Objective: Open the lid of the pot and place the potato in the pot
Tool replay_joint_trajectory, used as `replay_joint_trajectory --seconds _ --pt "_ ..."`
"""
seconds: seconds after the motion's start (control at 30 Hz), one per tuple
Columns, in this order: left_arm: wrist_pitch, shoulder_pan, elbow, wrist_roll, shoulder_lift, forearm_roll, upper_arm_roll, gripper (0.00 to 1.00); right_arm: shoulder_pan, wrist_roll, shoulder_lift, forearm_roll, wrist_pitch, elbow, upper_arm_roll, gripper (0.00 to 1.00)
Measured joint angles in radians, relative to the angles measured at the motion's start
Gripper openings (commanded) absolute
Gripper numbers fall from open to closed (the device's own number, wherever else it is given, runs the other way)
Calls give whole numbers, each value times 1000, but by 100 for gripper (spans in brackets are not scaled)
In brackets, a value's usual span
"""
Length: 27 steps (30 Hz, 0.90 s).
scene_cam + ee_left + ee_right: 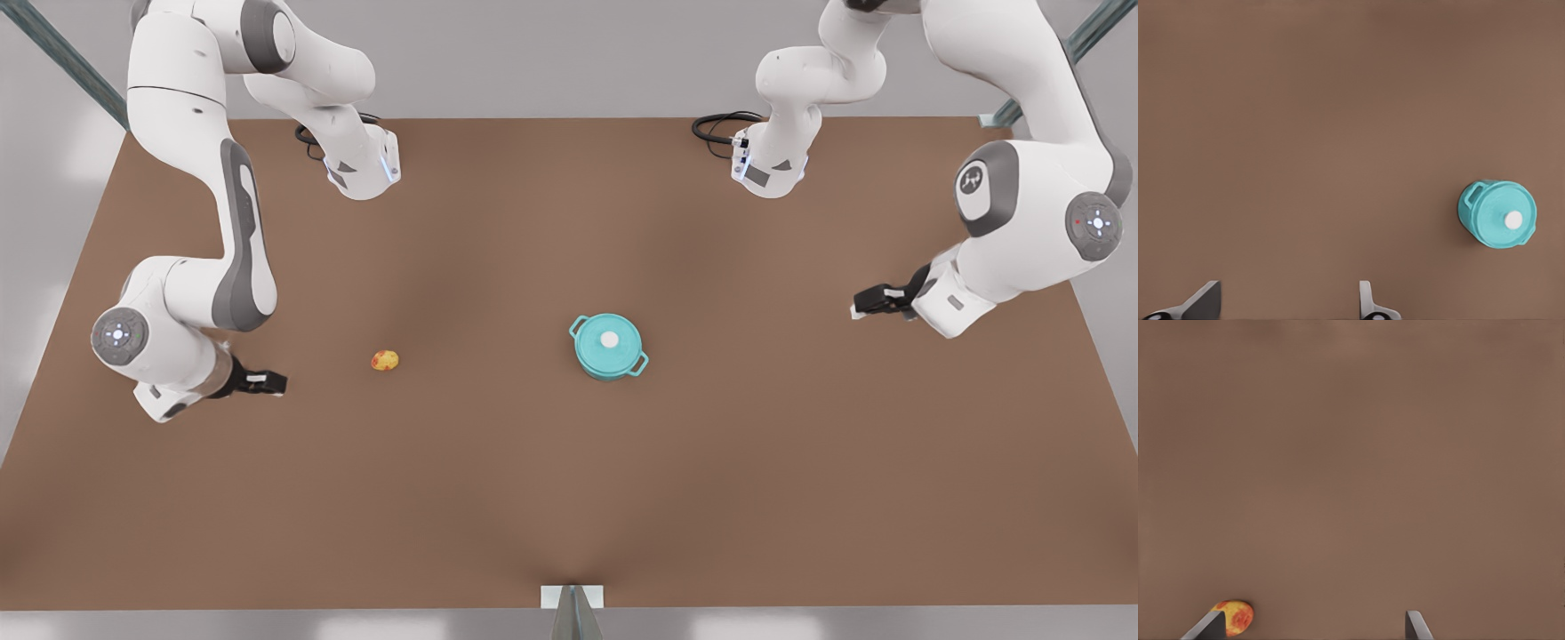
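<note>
Lid [609, 339] sits on pot [608, 357]; potato [385, 360] well apart. Left gripper [861, 307] and right gripper [271, 383] open, empty. Next: grasp the knob.

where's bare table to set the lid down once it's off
Bare table lies between the potato and the pot, and along the near edge. The lid is on. The right gripper sits beside the potato; the left gripper waits apart.

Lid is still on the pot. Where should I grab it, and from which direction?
Take the pot lid by its small white knob, coming straight down from above. The lid lies flat on the pot with the knob raised at its centre, the only part narrow enough for a claw. The left claw, open, is the one near the pot.
</note>
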Motion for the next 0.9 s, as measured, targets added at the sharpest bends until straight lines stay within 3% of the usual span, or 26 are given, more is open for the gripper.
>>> replay_joint_trajectory --seconds 0.17,0.23,0.43,0.57,0.77,0.9 --pt "82 -36 8 24 42 15 -7 100 11 -23 0 -6 56 18 17 100" --pt "106 -67 15 26 72 21 -20 100 95 -64 6 -8 53 36 44 100" --pt "175 -456 107 -98 271 117 -31 100 206 -371 14 -4 20 42 100 100" --pt "218 -520 97 -222 286 129 -34 100 206 -557 15 35 -24 8 139 100" --pt "263 -725 124 -431 414 144 -50 100 154 -819 -134 2 125 -357 122 100" --pt "347 -746 134 -563 468 177 -49 100 152 -953 -166 -18 222 -447 133 100"
